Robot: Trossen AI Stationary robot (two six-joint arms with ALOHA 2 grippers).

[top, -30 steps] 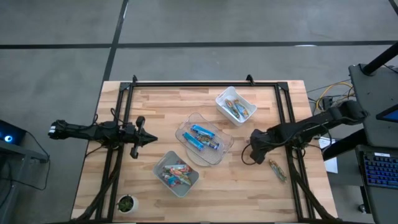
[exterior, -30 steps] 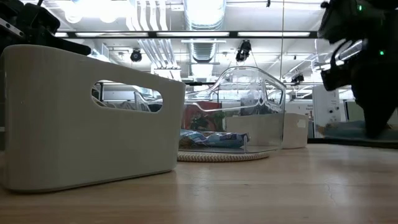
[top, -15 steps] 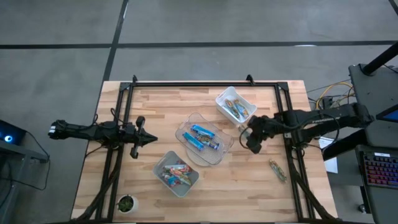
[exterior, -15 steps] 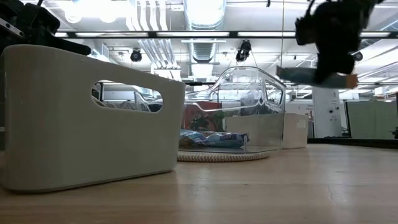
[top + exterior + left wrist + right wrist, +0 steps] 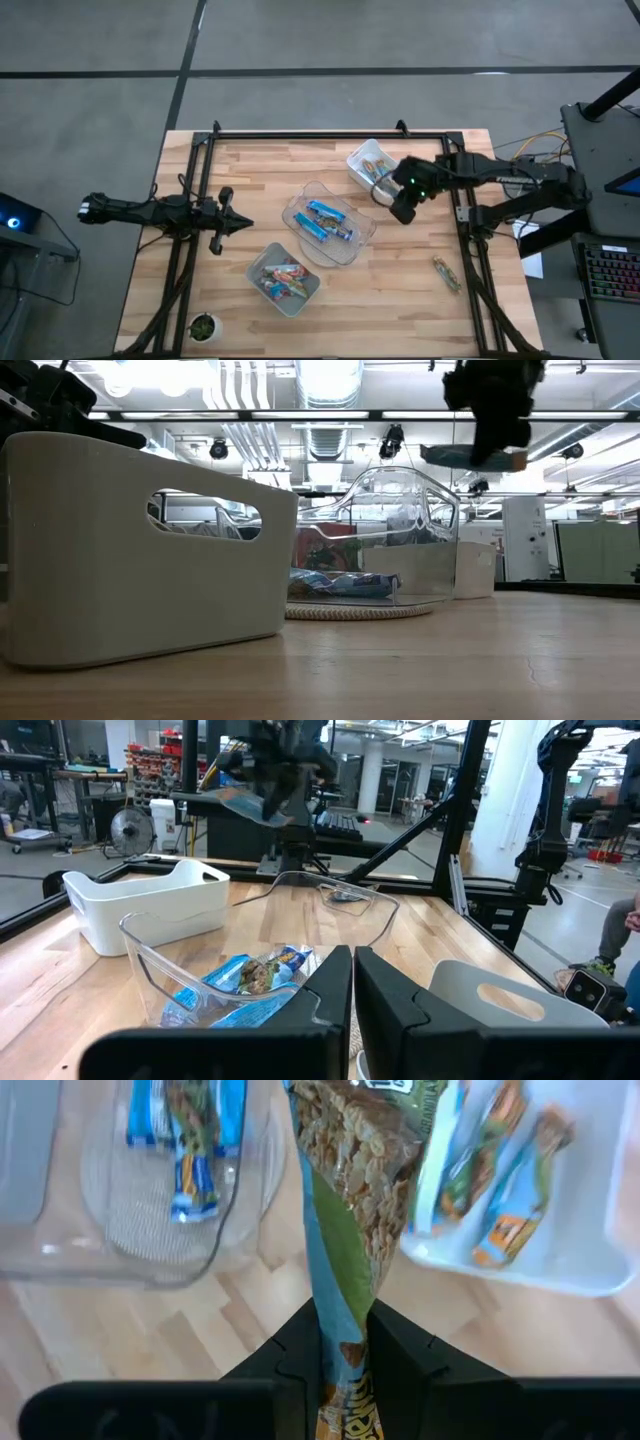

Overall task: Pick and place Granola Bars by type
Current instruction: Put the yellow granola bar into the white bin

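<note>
My right gripper (image 5: pixel 396 200) (image 5: pixel 345 1345) is shut on a greenish-brown granola bar (image 5: pixel 350 1200) (image 5: pixel 455 456), high above the table between the clear bin (image 5: pixel 328 222) and the far white bin (image 5: pixel 380 168). The far white bin holds greenish-brown bars, the clear bin bright blue bars (image 5: pixel 185 1140). The near white bin (image 5: pixel 285 278) holds red and orange bars. One more bar (image 5: pixel 446 274) lies flat on the table near the right edge. My left gripper (image 5: pixel 243 223) (image 5: pixel 353 990) waits shut at the table's left, pointing level at the bins. My right gripper pinches the bar between its two fingers (image 5: pixel 300 1350) at a twisted stretch of wrapper (image 5: pixel 343 1305) near one end. The fingers slant down from above. Most of the bar sticks out past the fingertips. It is lifted clear and shows about level in the low view.
A black frame (image 5: pixel 330 133) runs along the table's far edge and down both sides. A small potted plant (image 5: pixel 203 327) stands at the near left corner. Bare wood lies between the bins and the right rail.
My right gripper has risen well above the table and gone toward the far edge, to the far white bin, tipping more steeply downward. It has stayed shut on the greenish-brown bar, which has come up with it.
</note>
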